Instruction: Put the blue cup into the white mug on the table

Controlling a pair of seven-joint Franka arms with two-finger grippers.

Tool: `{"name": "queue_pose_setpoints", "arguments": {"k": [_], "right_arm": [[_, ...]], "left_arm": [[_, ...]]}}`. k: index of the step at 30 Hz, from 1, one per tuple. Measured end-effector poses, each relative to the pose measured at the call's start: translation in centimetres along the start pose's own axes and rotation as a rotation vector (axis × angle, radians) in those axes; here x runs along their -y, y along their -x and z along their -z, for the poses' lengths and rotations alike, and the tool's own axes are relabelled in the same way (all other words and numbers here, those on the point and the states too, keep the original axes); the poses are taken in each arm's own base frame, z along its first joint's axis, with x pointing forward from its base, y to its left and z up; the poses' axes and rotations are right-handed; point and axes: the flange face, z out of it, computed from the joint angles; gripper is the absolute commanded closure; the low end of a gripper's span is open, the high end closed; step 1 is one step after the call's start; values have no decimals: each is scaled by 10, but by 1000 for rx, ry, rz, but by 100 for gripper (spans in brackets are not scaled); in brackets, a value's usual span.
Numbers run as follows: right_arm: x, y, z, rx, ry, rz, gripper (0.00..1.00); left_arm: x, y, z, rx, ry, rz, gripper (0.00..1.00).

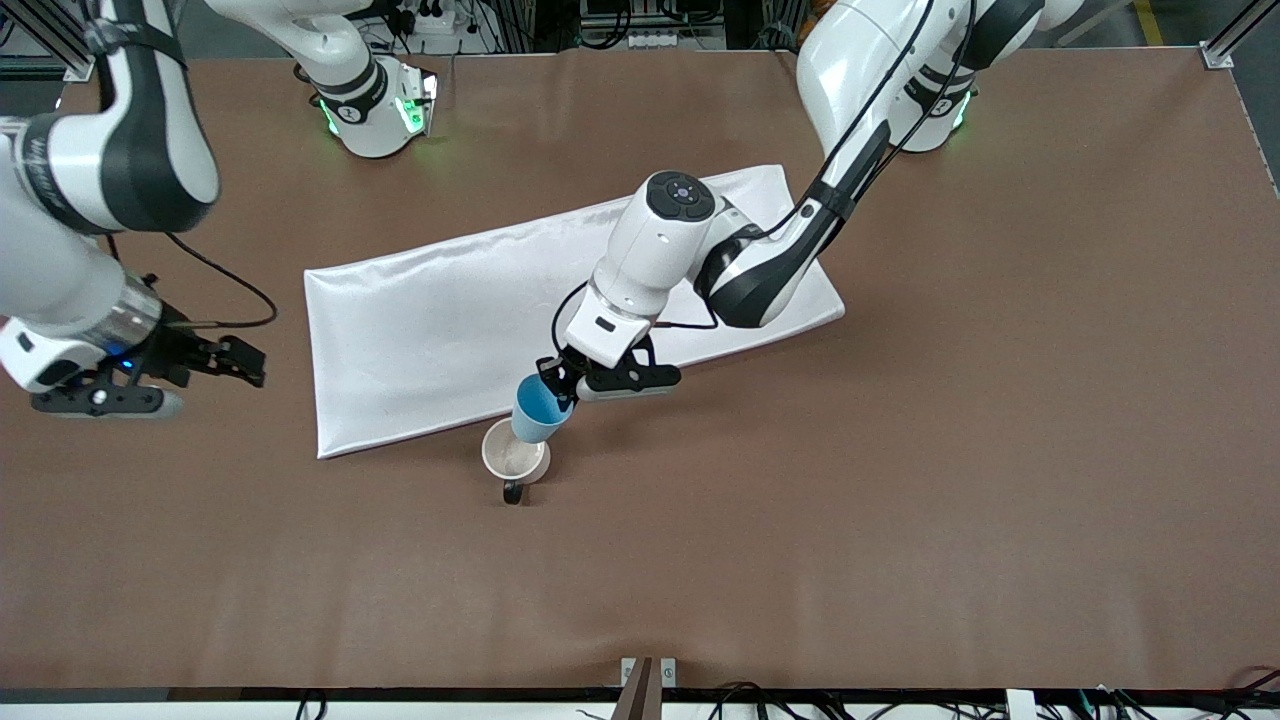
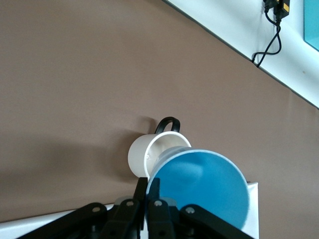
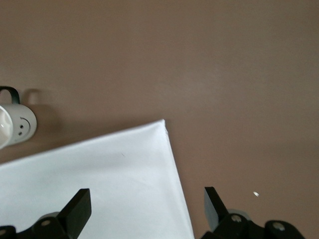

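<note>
1. The table [image 1: 1000, 420] is a wide brown surface, with a long white cloth [image 1: 430, 320] spread across its middle.

2. The left arm reaches from its base over the cloth and down toward the camera-side edge of it. The right arm is moving at its own end of the table.

3. The right gripper [image 1: 215, 362] hangs over bare table just off the cloth's corner at that end; its fingers stand wide apart and hold nothing, as the right wrist view shows plainly.

4. The left gripper [image 1: 557, 385] is over the cloth's edge, its fingers pinched onto the rim of the cup [image 1: 538, 410]. In the left wrist view the two fingers [image 2: 147, 191] sit close together on that rim, one inside and one outside as far as I can make out.

5. The mug [image 1: 514, 455] stands upright on the table just off the cloth, on the side nearer the front camera, its black handle turned toward that camera. It looks empty.

6. The cup is tilted, its mouth toward the gripper and its base low over the mug's rim. I can't tell if the two touch.

7. By my reckoning the pick-up and carry are done. What's left is to straighten the cup, lower it into the mug and let go.
</note>
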Motion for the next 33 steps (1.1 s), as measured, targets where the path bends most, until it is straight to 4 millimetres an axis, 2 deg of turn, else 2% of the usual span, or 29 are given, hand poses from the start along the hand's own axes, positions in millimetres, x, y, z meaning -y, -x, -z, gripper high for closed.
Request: {"name": "queue_pose_setpoints", "arguments": {"k": [6,13,17,21,26,30,33], "right_arm": [[54,-24,-41,-33,-8,-26,0],[133,-51,-91,-33,-13,-53,0],[173,-62,-108,-74,-32,-82,0],[202,-70,-119,-126,-60,-127,0],[216,-75,-129,-166,-82,-155,0],[208,-81,-124,-175,-78,-146,0],[191,-86,-113,-159,-59,-103,0]], "left_arm": [[3,3,-10,-15,-2,-12,100],[0,9,-22,-21,0,-24,100],[0,13,-31,-22,-1,-29,100],[1,14,-36,-24,0,-31,100],[1,18,-39,-25,4,-35,100],[1,19,-42,-31,13,-40,100],[4,22,-48,-32,11,-43,100]]}}
